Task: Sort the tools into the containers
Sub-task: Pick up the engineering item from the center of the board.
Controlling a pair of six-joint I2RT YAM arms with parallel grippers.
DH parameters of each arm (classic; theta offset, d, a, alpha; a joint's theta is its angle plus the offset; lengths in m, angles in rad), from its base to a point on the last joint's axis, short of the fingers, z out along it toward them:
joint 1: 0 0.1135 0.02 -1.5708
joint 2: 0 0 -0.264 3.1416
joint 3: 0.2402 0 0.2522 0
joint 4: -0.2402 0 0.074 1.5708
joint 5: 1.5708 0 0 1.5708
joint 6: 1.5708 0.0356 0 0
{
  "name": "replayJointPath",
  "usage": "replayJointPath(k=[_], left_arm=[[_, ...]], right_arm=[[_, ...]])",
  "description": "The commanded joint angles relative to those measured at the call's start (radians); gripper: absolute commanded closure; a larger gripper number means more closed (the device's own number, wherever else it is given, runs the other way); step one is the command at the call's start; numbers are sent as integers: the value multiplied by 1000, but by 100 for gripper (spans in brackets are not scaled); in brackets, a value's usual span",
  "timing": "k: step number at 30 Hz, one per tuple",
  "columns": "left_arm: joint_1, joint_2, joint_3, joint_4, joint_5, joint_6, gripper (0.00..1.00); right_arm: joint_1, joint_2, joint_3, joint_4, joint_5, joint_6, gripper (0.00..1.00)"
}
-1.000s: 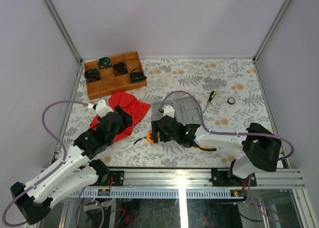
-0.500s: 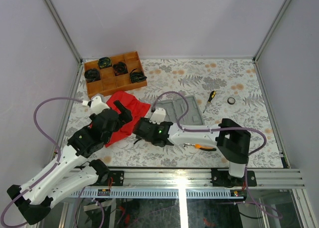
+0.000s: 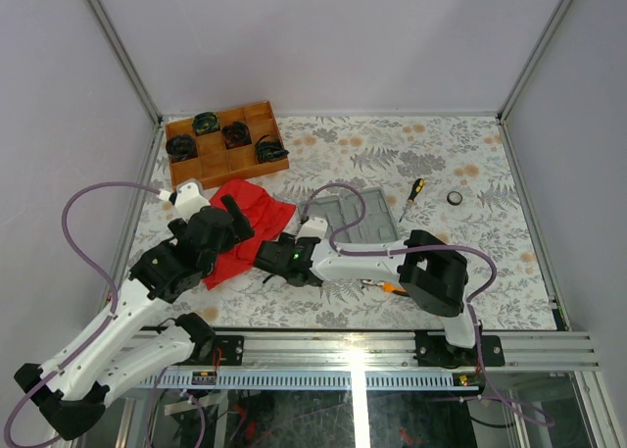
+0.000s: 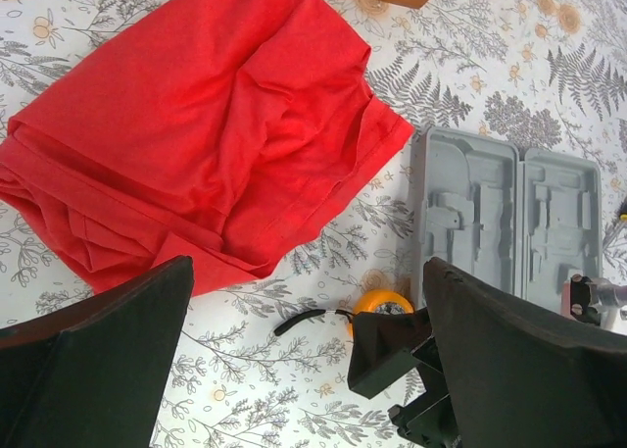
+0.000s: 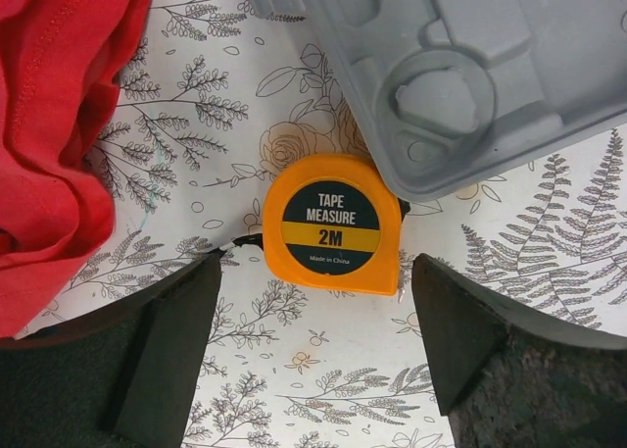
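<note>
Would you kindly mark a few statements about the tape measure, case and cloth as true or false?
The tape measure lies on the table beside the grey case. True.
The right pincer is shut on the tape measure. False: it is open above it.
The case is closed. False: it lies open.
The red cloth lies left of the case. True.
The screwdriver sits in the case. False: it lies on the table, right of it.
</note>
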Motion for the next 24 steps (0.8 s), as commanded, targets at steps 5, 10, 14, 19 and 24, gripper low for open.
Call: replayJointPath(k=[5,10,14,19,24], left_arm=[[119,38,19,16,80,70,0],[168,47,0,37,93,110,0],[172,52,-4,50,113,119,0],[172,53,-6,53,117,120,0],[173,63,-6,54,117,124,0]], right_arm=[[-11,39,67,-47,68,33,15],[-25,58,61,-44,74,40,15],[-36,78,58,-33,61,39,16],[-45,84,43,-22,67,52,18],[-49,87,27,-13,72,50,21]])
